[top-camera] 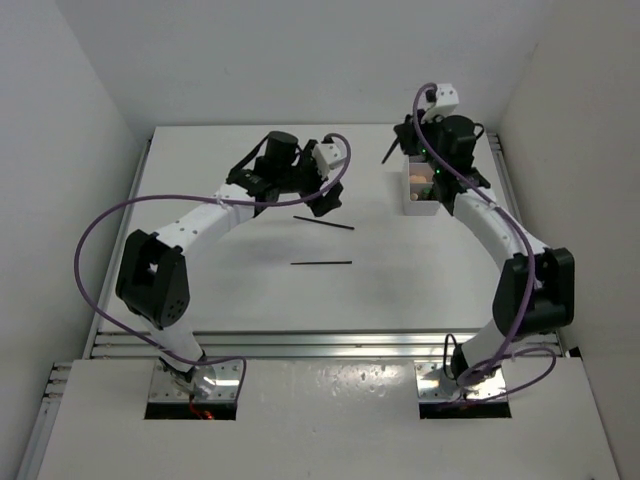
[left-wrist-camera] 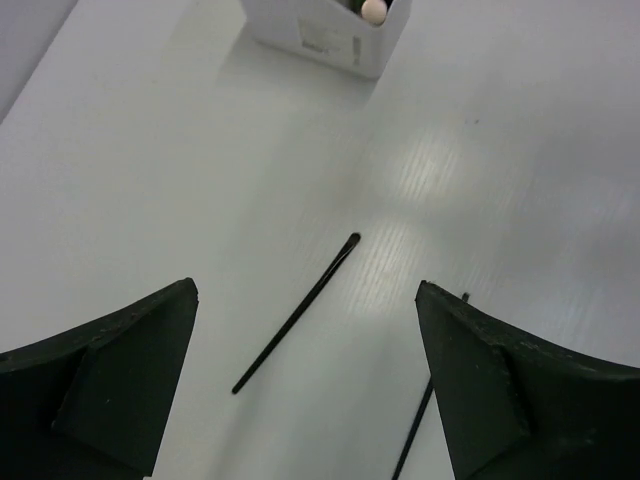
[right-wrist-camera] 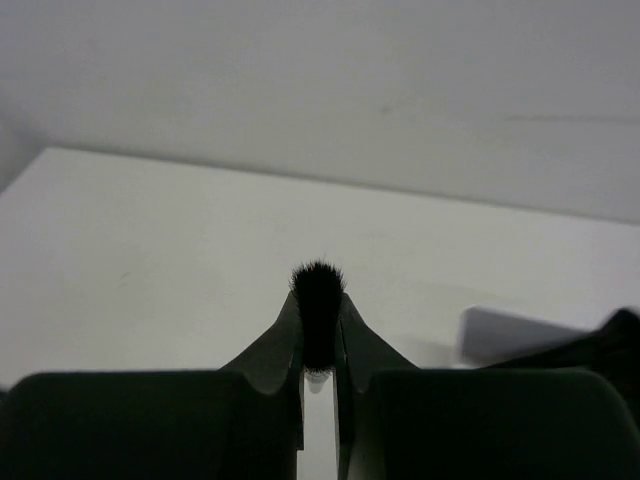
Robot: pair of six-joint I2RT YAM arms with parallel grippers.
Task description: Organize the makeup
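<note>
Two thin black pencils lie on the white table, one (top-camera: 323, 223) just below my left gripper and one (top-camera: 320, 263) nearer the arms. My left gripper (top-camera: 327, 200) is open and empty above them. In the left wrist view the first pencil (left-wrist-camera: 296, 312) lies between the open fingers (left-wrist-camera: 305, 288), and the second (left-wrist-camera: 420, 420) is partly hidden behind the right finger. My right gripper (top-camera: 408, 142) is shut on a black fluffy-headed brush (right-wrist-camera: 318, 310), held by the box's far left corner, its handle (top-camera: 390, 151) sticking out to the left.
The translucent white box (top-camera: 424, 204) stands at the back right and holds a peach sponge (top-camera: 415, 179). It also shows in the left wrist view (left-wrist-camera: 320, 35) with the sponge (left-wrist-camera: 373, 10) at its rim. White walls close in the table on three sides.
</note>
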